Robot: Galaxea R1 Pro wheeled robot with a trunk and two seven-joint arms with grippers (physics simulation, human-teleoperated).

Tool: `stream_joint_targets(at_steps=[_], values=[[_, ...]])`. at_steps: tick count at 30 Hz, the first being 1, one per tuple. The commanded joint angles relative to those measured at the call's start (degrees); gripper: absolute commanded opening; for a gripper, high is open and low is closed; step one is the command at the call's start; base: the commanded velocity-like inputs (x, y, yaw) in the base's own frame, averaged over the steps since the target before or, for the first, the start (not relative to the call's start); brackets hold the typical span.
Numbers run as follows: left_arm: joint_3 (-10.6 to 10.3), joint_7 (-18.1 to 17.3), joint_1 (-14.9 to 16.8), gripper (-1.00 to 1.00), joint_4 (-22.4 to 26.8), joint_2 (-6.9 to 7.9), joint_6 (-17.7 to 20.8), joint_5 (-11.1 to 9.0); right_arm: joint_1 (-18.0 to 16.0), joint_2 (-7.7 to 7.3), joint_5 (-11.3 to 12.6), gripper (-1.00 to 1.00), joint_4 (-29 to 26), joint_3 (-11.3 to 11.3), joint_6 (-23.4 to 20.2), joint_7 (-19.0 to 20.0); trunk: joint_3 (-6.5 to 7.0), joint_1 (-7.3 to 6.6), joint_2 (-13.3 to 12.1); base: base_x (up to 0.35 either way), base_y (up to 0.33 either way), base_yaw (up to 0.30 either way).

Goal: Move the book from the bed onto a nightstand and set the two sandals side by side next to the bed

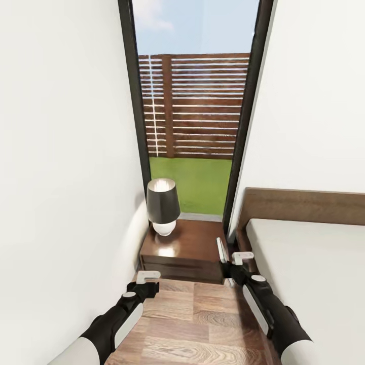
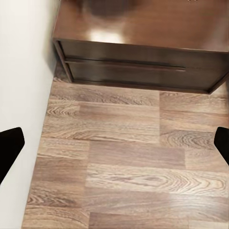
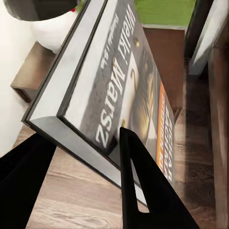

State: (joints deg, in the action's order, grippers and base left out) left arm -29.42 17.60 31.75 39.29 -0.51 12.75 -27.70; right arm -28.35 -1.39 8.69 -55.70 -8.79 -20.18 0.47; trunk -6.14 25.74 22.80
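My right gripper (image 1: 234, 259) is shut on the book (image 1: 221, 250), which stands edge-up just over the front right corner of the nightstand (image 1: 185, 246). In the right wrist view the book (image 3: 119, 81) shows its dark cover, orange band and white lettering, tilted between the black fingers (image 3: 143, 186). My left gripper (image 1: 147, 279) hangs open above the wood floor in front of the nightstand (image 2: 138, 47), nothing between its fingers (image 2: 9, 148). The bed (image 1: 314, 284) with its white mattress lies to the right. The sandals are out of view.
A lamp (image 1: 162, 205) with a black shade and white base stands on the nightstand's back left. A white wall (image 1: 61, 177) closes the left side and a tall black-framed window (image 1: 195, 111) is behind. The brown headboard (image 1: 304, 205) rises right of the nightstand.
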Motion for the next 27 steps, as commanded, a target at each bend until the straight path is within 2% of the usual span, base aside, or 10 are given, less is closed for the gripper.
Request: stream_joint_targets(at_steps=[1,5,6,7,11,13,14,18,20,27], values=[[-0.32,0.49,0.07,1.0,0.13,0.02,0.12,-0.51,-0.04,-0.52,0.55,-1.0,-1.31,-0.18,-1.34,-0.19,-0.13,0.05,0.12,0.014,0.0,0.0],[-2.09,0.59,0.04,1.0,0.13,-0.36,-0.06,-0.53,-0.01,-1.12,-2.42,-1.0,-3.16,-0.36,-2.86,-0.41,-0.13,0.05,0.12,0.006,0.0,0.0],[-4.24,0.95,-0.07,1.0,-0.1,-0.86,-0.21,-0.59,-0.03,-1.2,-8.0,-1.0,-3.38,-0.55,-2.76,-0.68,-0.13,0.05,0.12,0.002,0.0,0.0],[-5.26,1.06,-0.17,1.0,-0.29,-1.07,-0.29,-0.68,-0.03,-1.19,-11.38,-1.0,-3.58,-0.61,-2.31,-0.73,-0.13,0.05,0.12,0.0,0.0,0.0],[-6.84,1.2,-0.55,1.0,-0.51,-1.48,-0.47,-0.87,-0.03,-1.09,-20.55,-1.0,-3.54,-0.72,-0.45,-0.82,-0.13,0.05,0.12,0.0,0.0,0.0],[-7.25,1.2,-0.77,1.0,-0.58,-1.74,-0.66,-1.04,-0.03,-0.98,-26.54,-1.0,-2.97,-0.75,0.75,-0.91,-0.13,0.05,0.12,0.0,0.0,0.0],[-7.53,0.89,-1.81,1.0,-1.19,-2.02,-2.4,-1.31,-0.03,-0.86,-34.98,-1.0,-0.69,-0.78,3.07,-1.02,-0.13,0.05,0.12,0.0,0.0,0.0],[-7.64,0.53,-3.13,1.0,-5.09,-2.53,-6.74,-1.37,-0.03,-0.84,-39.2,-1.0,1.62,-0.74,5.23,-1.07,-0.13,0.05,0.12,0.0,0.0,0.0],[-7.7,0.31,-3.56,1.0,-11.27,-3.44,-11.41,-1.29,0.01,-0.83,-40.31,-1.0,2.3,-0.71,5.95,-1.11,-0.13,0.05,0.12,0.0,0.0,0.0],[-7.68,0.24,-3.86,1.0,-16.36,-5.6,-15.75,-1.43,0.05,-0.81,-41.0,-1.0,2.52,-0.7,6.2,-1.17,-0.13,0.05,0.12,0.056,0.0,0.0]])
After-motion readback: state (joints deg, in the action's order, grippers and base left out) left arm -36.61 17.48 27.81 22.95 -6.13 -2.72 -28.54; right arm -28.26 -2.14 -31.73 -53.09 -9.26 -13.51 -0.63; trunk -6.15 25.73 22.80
